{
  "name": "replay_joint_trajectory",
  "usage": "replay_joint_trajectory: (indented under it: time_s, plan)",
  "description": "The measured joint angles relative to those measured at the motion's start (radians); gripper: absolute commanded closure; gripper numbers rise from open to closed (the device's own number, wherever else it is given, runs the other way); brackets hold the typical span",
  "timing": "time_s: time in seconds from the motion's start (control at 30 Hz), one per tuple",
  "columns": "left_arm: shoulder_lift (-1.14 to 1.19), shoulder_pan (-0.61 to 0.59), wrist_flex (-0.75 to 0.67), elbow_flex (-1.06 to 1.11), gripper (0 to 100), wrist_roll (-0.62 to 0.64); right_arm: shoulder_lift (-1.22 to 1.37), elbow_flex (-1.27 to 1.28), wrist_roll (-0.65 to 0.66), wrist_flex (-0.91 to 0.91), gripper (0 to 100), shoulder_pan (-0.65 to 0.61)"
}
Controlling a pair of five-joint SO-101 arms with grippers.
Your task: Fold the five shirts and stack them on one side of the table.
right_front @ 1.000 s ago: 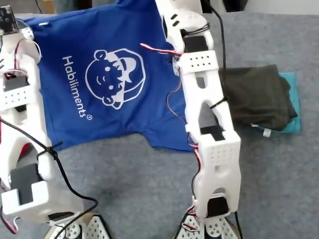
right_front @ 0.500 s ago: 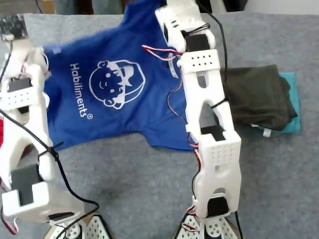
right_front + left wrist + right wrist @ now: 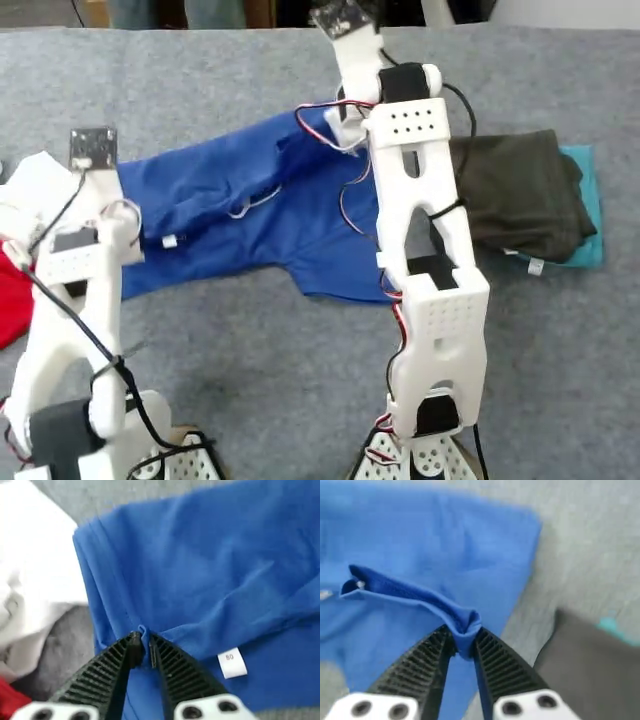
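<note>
Two folded shirts lie at the table's point(image 3: 250, 390) right side in the high view, the dark shirt point(image 3: 515, 195) on the teal shirt point(image 3: 588, 200). The blue shirt point(image 3: 250, 225) lies mid-table, doubled lengthwise, likely on its first fold.

Left wrist view: the left gripper point(image 3: 144, 645) pinches the blue hem, with the white shirt point(image 3: 35, 565) and red shirt point(image 3: 9, 702) crowding just beside.

Right wrist view: the right gripper point(image 3: 464, 639) clamps a raised blue fold. Next, I judge, both corners should be laid level and released.
</note>
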Motion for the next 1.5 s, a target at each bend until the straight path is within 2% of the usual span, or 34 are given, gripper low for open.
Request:
replay_joint_trajectory:
  time_s: [0.23, 0.43, 0.63, 0.8, 1.13, 1.5]
  plan:
    - [-0.017, -0.064, 0.003, 0.038, 97, -0.006, -0.002, -0.002, 0.0, 0.13, 98.5, 0.04]
    - [-0.02, -0.089, 0.009, 0.055, 97, -0.107, -0.009, 0.014, 0.04, 0.178, 98.5, 0.049]
    - [-0.02, -0.107, 0.009, 0.074, 97, -0.164, -0.129, 0.207, 0.095, 0.176, 98.5, 0.048]
    - [-0.02, -0.077, 0.009, 0.152, 97, -0.27, -0.275, 0.48, 0.132, 0.035, 98.5, 0.046]
    - [-0.02, -0.083, 0.009, 0.158, 97, -0.282, -0.519, 1.02, 0.146, -0.269, 98.5, 0.046]
    - [-0.02, -0.084, 0.009, 0.157, 97, -0.305, -0.632, 1.355, 0.146, -0.474, 98.5, 0.055]
